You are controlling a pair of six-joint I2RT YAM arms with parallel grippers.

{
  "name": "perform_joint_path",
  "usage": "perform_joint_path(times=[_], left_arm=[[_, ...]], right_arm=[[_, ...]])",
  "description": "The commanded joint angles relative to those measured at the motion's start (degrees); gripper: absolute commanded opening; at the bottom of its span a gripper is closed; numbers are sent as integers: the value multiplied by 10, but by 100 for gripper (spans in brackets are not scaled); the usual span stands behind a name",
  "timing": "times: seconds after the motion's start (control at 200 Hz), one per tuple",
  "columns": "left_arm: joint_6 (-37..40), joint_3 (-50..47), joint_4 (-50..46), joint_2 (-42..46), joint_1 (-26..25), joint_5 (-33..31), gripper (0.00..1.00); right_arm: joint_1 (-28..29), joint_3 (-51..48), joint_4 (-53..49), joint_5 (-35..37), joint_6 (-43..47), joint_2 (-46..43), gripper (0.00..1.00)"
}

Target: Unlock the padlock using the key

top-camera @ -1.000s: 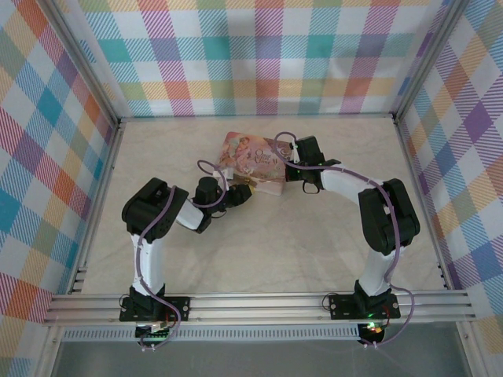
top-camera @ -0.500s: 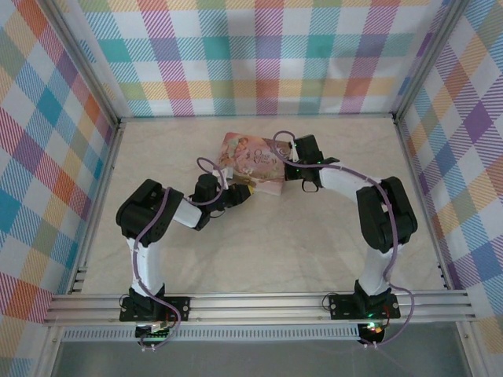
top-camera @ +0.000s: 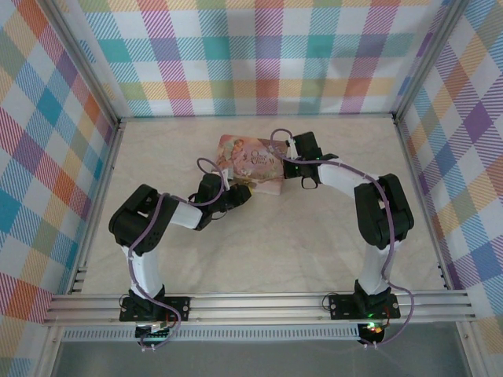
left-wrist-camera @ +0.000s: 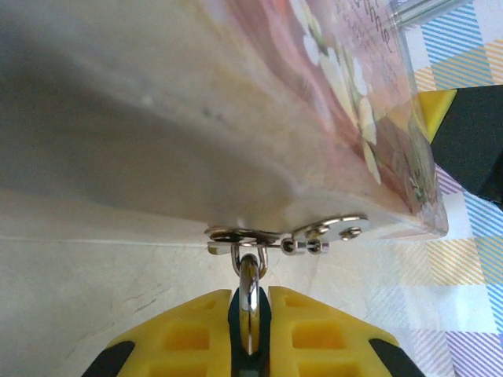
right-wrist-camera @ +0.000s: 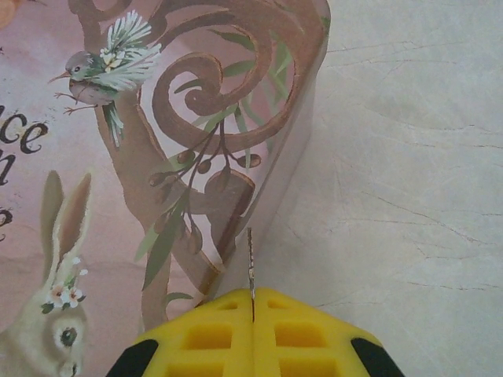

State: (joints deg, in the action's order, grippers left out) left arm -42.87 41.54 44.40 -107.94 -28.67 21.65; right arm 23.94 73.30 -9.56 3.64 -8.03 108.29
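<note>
Left gripper (left-wrist-camera: 249, 330) pinches the padlock (left-wrist-camera: 248, 284) hanging at the hasp (left-wrist-camera: 287, 234) of the pink tin (left-wrist-camera: 196, 102); right gripper (right-wrist-camera: 252, 302), at the tin's right edge, clamps the key (right-wrist-camera: 251, 263) edge-on. Pale marbled desk (right-wrist-camera: 393, 157) under the tin, plaid walls (top-camera: 267, 55) beyond it. The tin's dark lid lettering (right-wrist-camera: 23, 135) reads "Once Upon", its last line unreadable.

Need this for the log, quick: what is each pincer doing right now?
Left pincer: closed on the padlock.
Right pincer: closed on the key.
</note>
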Motion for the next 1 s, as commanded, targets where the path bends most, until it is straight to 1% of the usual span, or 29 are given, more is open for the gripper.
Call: perform_joint_path(times=[0.0, 0.17, 0.425, 0.625, 0.745, 0.995], left_arm=[[-30, 2, -96, 16, -43, 63, 4], [-67, 22, -147, 52, -51, 34, 4], [-89, 76, -236, 105, -57, -14, 4], [-112, 100, -257, 128, -60, -32, 4], [-116, 115, -264, 129, -60, -30, 4], [-124, 129, -251, 114, -60, -17, 4]], right_arm=[[7, 3, -5, -2, 8, -12, 0], [-3, -35, -28, 23, -7, -57, 0], [-10, -100, -64, 50, -26, -137, 0], [-14, -149, -94, 54, -42, -211, 0], [-14, -185, -90, 16, -54, -271, 0], [-16, -276, -33, -135, -102, -417, 0]])
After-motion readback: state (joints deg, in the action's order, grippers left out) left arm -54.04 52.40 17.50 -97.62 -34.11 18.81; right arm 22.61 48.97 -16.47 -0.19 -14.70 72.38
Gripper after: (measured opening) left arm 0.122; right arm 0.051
